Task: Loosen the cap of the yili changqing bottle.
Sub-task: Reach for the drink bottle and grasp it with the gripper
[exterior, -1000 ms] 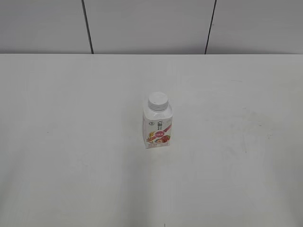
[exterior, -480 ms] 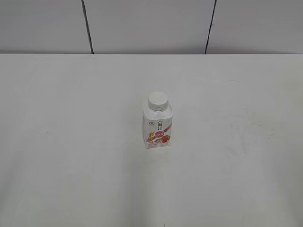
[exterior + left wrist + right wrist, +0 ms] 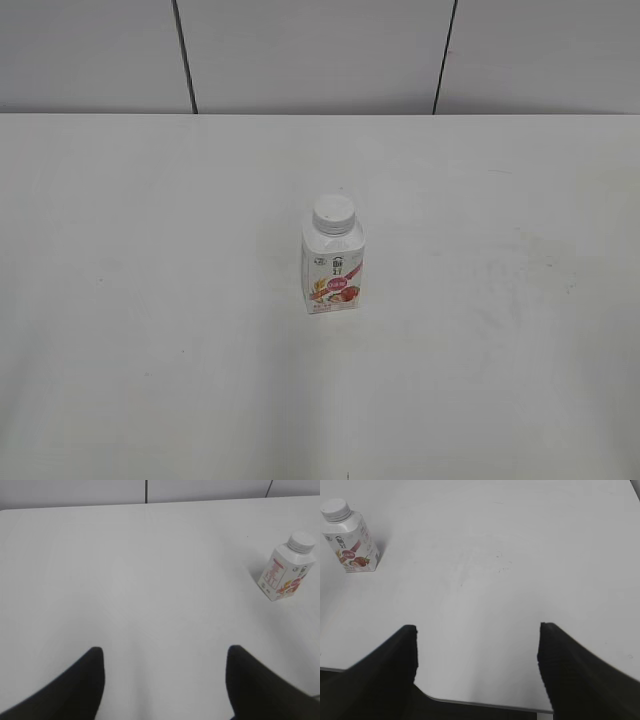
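The bottle (image 3: 333, 268) stands upright near the middle of the white table (image 3: 150, 300), alone, with its cap (image 3: 333, 213) seated on the neck. Nothing touches it. From the exterior view neither arm shows at all; only the table and the grey panelled wall (image 3: 320, 55) behind it are in the picture. The label faces the camera there, but its print is too small to read beyond a pink-red band and fruit at the bottom.

In the left wrist view the bottle (image 3: 285, 573) sits far off toward the upper right, leaning in the picture only because the camera is tilted; the cap (image 3: 301, 540) is blurred and its ribs cannot be made out. The left gripper (image 3: 165, 675) is seen only as two dark fingertips (image 3: 80, 685) cut off by the lower edge, spread wide with bare table between them.

In the right wrist view the bottle (image 3: 351, 539) is at the upper left, its cap (image 3: 336, 509) nearly clipped by the frame's top edge. The right gripper (image 3: 477, 655) likewise shows just two dark fingers (image 3: 570, 675), wide apart and holding nothing, well apart from the bottle. The table's near edge shows between them at the bottom.
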